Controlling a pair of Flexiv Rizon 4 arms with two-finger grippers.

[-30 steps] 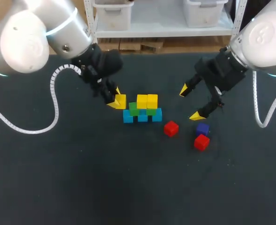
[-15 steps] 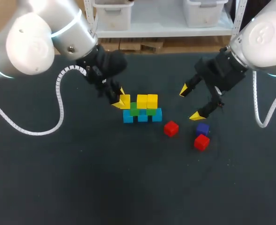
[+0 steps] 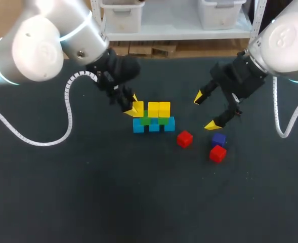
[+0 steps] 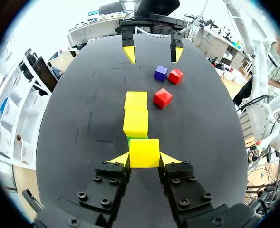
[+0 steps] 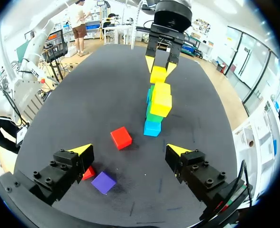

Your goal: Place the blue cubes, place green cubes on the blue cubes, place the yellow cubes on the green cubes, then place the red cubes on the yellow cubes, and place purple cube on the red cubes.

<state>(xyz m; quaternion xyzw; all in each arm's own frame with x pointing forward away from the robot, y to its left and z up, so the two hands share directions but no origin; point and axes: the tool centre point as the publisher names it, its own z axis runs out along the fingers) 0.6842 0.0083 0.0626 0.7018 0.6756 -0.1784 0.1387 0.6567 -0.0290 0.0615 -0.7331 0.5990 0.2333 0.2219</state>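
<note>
Left arm [image 3: 47,45] comes in from the left side. The left jaws are clamped on the held yellow cube [image 4: 144,153], w/ one yellow tip pressed on each side of it. That cube is at the left end of the build, just beside the other two yellow cubes [image 3: 159,109] and about level w/ them. Can't tell if it's resting on anything under it or hanging a hair above.

The build itself, from the head view:
- The blue cubes [image 3: 138,126] sit in a row of three on the dark worktop [image 3: 88,192].
- The green cubes [image 3: 144,120] are on top of the blue; I can make out two.
- The two loose yellows sit side by side on the green.

From the left wrist cam the yellows line up straight ahead of the jaws, w/ a sliver of green peeking out under the held one.

Right arm [image 3: 290,40] is off to the right of the build. The right jaws are spread wide and holding nothing, up over the worktop. Below/near them are the purple cube [image 3: 218,138] and a red cube [image 3: 217,153], the two just beside each other. The other red cube [image 3: 184,138] lies btwn that pair and the build, near the right blue cube but apart from it.
</note>
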